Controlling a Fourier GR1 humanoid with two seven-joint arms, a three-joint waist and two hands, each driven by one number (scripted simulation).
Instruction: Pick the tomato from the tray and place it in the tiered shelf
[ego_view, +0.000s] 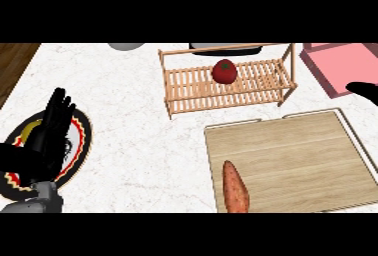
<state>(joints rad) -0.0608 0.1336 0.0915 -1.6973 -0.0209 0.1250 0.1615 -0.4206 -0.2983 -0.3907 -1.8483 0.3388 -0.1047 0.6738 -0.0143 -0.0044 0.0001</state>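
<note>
The red tomato sits on the upper slats of the wooden tiered shelf at the back of the counter, with no hand touching it. The wooden tray lies at the front right and holds an orange sweet potato near its left front corner. My left hand rests open at the left, fingers straight and pointing away, above a dark patterned plate. Only a black part of my right hand shows at the right edge, to the right of the shelf; its fingers are cut off by the frame.
A dark plate with a red and yellow rim lies under my left hand at the left. A pink box stands at the back right. A grey object and a dark one sit behind the shelf.
</note>
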